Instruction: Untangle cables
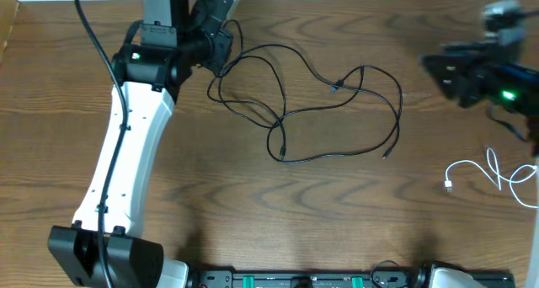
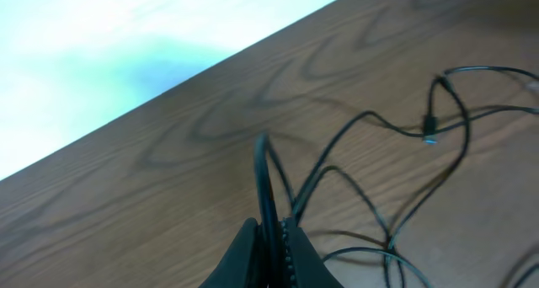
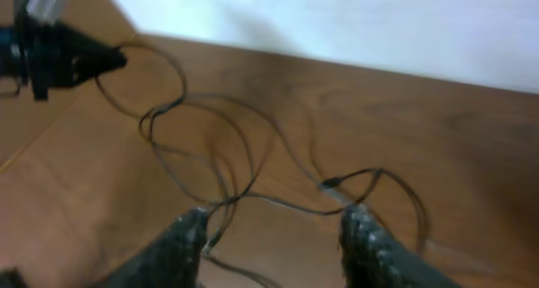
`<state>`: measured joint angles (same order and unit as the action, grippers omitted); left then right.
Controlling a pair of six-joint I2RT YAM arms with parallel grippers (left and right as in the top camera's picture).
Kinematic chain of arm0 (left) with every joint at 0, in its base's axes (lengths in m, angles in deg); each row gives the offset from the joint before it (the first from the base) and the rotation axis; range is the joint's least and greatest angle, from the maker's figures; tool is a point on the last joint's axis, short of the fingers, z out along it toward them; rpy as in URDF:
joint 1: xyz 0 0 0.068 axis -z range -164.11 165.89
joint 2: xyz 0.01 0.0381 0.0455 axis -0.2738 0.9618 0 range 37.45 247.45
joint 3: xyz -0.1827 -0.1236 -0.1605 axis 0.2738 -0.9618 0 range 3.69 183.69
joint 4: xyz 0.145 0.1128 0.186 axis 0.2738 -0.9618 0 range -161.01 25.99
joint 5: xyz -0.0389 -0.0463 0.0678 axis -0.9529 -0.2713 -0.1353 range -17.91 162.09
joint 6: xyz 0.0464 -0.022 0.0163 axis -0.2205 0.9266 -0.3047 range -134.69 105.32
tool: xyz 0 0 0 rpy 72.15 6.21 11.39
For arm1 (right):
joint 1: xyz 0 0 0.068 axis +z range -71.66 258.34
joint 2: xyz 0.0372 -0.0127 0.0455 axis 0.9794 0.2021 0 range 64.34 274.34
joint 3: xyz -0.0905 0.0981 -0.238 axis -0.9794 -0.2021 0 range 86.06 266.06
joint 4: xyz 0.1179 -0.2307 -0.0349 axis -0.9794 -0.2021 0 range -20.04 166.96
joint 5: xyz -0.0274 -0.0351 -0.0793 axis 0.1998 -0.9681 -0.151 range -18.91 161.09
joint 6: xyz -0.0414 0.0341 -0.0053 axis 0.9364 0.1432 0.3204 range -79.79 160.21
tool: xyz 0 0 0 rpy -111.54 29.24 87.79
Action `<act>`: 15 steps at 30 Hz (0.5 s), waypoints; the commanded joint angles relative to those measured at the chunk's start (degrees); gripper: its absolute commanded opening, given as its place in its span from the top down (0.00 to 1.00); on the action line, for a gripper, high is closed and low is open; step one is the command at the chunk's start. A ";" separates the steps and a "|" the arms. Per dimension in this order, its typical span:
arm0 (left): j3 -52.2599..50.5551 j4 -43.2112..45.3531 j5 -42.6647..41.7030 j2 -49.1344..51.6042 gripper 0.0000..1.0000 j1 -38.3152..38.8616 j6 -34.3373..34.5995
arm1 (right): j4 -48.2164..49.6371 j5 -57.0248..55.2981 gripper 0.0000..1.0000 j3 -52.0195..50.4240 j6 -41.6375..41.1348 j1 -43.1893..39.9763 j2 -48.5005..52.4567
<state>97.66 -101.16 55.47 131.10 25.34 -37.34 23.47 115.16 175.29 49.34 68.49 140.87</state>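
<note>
honestly the left gripper [image 2: 271, 231] is clamped on the black cable [image 2: 266, 183] while the right gripper [image 3: 274, 229] hangs fingers apart, so yanking left alone might just cinch the tangle [image 1: 278, 126] tight.

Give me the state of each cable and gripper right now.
black cables, tangled, loose loops crossing each other.
white cable, lying loose, apart from the black ones.
left gripper, shut on a strand of the black cables.
right gripper, open, holding nothing.
</note>
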 commanded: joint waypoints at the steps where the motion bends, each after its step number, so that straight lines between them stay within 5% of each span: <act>1: -0.02 -0.20 -2.40 0.55 0.93 2.86 0.46 | -0.24 -5.31 0.43 -0.44 -0.81 6.67 6.23; 6: 0.00 -0.33 -8.44 0.52 0.93 8.55 0.42 | 0.79 -10.43 0.48 -0.44 -0.72 14.01 13.99; 15: 0.00 -0.07 -10.82 0.50 0.89 19.93 0.09 | 1.51 -13.14 0.49 -0.44 -0.07 15.23 17.07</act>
<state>97.66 -101.18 46.44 131.10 42.37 -37.21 24.72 104.28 174.90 49.05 83.88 158.34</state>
